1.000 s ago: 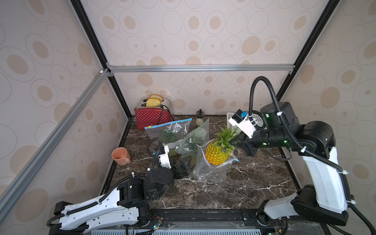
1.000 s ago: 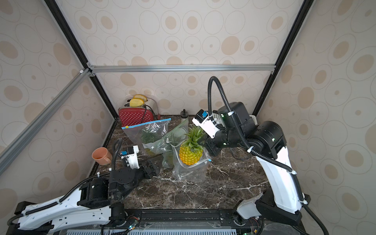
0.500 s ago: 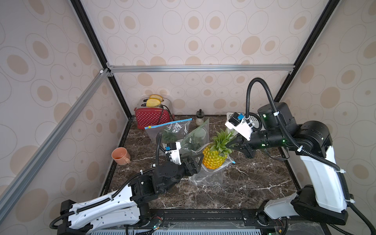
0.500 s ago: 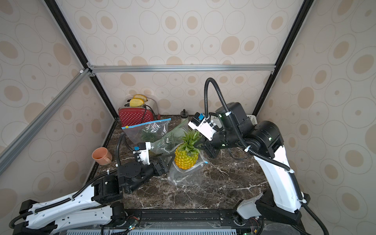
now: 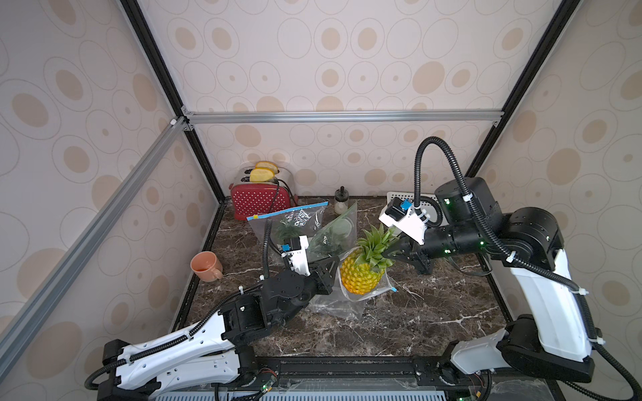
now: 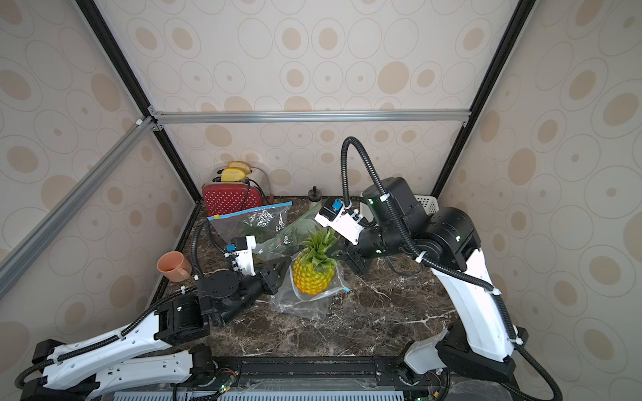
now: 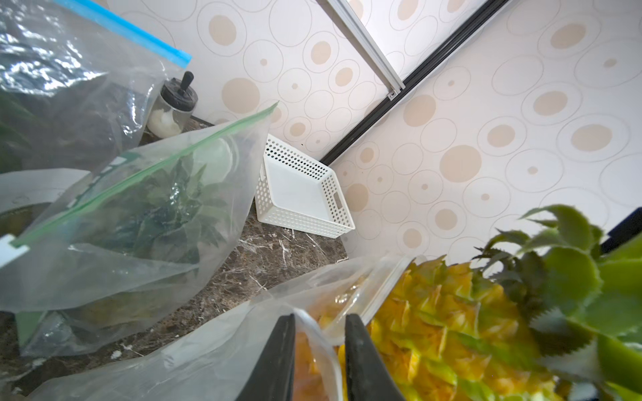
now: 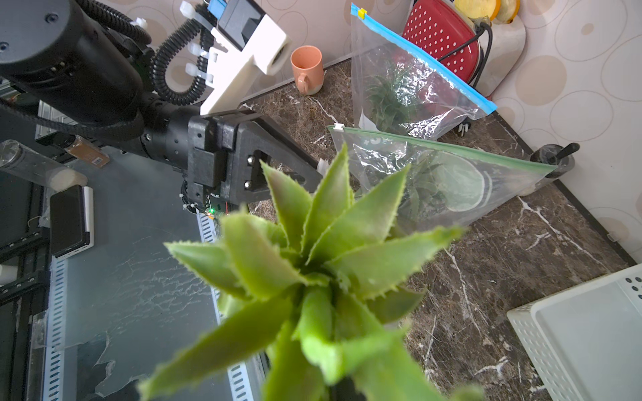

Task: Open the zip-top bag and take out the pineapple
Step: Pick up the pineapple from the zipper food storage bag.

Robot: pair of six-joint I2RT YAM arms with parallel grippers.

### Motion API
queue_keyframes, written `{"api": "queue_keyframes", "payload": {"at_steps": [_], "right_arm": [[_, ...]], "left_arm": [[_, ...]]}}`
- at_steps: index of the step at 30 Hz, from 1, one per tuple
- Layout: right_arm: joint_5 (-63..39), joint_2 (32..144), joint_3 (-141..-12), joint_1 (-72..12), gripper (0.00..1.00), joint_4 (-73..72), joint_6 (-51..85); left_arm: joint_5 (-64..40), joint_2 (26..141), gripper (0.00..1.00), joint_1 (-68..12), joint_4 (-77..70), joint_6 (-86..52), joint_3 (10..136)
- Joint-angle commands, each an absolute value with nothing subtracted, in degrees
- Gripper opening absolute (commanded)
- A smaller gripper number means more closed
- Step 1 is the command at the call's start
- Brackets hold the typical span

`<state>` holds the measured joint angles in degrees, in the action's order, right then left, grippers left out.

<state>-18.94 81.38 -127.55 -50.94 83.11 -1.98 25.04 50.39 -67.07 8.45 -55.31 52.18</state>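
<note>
My right gripper [image 5: 393, 253] was clenched on the pineapple [image 5: 359, 277] by its crown [image 8: 312, 270]. The leaves filled my right wrist view and hid the fingers. The pineapple stood tilted, well in front of the toaster [image 5: 260, 201] and off to its right, near the middle of the table [image 5: 417, 312]. Its yellow body sat in the open mouth of the bag [image 5: 333, 305], with the upper half and the crown clear of the plastic. The rest of the bag lay slumped on the marble, on the side away from the toaster.

My left gripper [image 7: 319, 323] was at the bag's rim, on the side of the fruit nearer the toaster. In my left wrist view the two black fingers [image 7: 278, 357] stood close together with the bag's lip running up between them. A gap showed between the tips, so I could not tell whether they pinched the film.

Two more bags with green leaves inside stood between the toaster and the pineapple. The blue bag [image 5: 295, 218] was just in front of the toaster and the green bag [image 5: 335, 232] was beyond it to the right. A mug [image 5: 205, 266] sat in front of the toaster to its left. A jar [image 5: 341, 203] stood near the toaster on its right, and a basket [image 7: 302, 194] sat farther right.
</note>
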Motion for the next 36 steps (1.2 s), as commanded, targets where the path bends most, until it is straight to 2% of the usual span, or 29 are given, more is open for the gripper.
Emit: {"api": "queue_keyframes", "payload": {"at_steps": [1,6,15,21,31,33,36], "right_arm": [[-20.7,81.3,-129.7,-51.5,0.00,79.1,-3.3],[-21.1,81.6,-130.1,-51.8,0.00,78.3,-3.8],[-21.5,83.2,-134.2,-51.9,0.00,78.2,-4.8],[-18.1,82.6,-136.7,-51.9,0.00,78.4,-5.4],[-11.2,79.0,-131.2,-51.9,0.00,71.8,-3.1],[-10.7,77.9,-128.8,-51.9,0.00,69.4,-2.3],[-7.6,76.8,-127.1,-51.9,0.00,66.3,-0.2]], "left_arm": [[26.4,51.2,0.14,-66.6,9.0,-53.6,54.8],[27.8,53.7,0.00,-66.5,11.0,-53.4,55.9],[33.2,60.6,0.00,-66.2,13.6,-54.1,56.6],[34.6,61.0,0.00,-66.2,14.7,-56.8,53.5],[33.5,61.4,0.00,-66.2,7.8,-59.7,46.0],[33.9,61.4,0.06,-66.3,5.4,-59.7,44.5],[35.2,60.6,0.45,-67.6,1.4,-58.7,42.3]]}}
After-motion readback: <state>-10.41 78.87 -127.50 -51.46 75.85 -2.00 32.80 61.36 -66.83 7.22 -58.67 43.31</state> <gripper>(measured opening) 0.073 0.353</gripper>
